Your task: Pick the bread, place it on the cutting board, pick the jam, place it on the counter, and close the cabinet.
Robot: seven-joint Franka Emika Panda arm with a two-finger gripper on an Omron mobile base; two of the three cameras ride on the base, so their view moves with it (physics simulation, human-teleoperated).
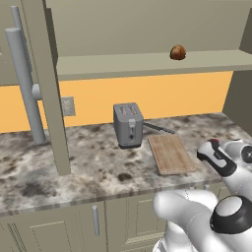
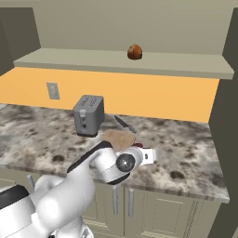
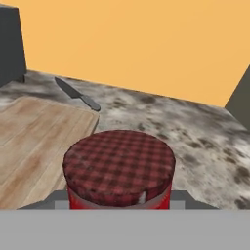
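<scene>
jam: red jar with a dark red checked lid is seen close up in the hand view, low above the counter, just right of the cutting board.
gripper: wrist is seen by the board's right edge in the left base view; fingertips are seen on both sides of the jar in the hand view. Clenched on the jar.
bread: glossy brown rounded lump, sitting on the cabinet's shelf; not on the board.
cabinet: olive-grey, door is swung open, long grey bar handle on it.
step in hand: judged as setting the jam down on the counter, while the bread is not yet moved.
how to do it well: jar should be kept upright and lowered straight onto bare marble right of the board, off the board edge and clear of the knife. Base should be seated flat before the fingers are opened, then the hand lifted straight up so the lid is not clipped.
materials: counter is mottled grey-brown-white marble pattern, thick edge; board is flat light wood, grain visible; knife has a dark blade and grey handle; toaster is a boxy grey metal body with two slots; backsplash is flat orange.
risk: the cylinder could tip if released tilted or half on the board.
</scene>
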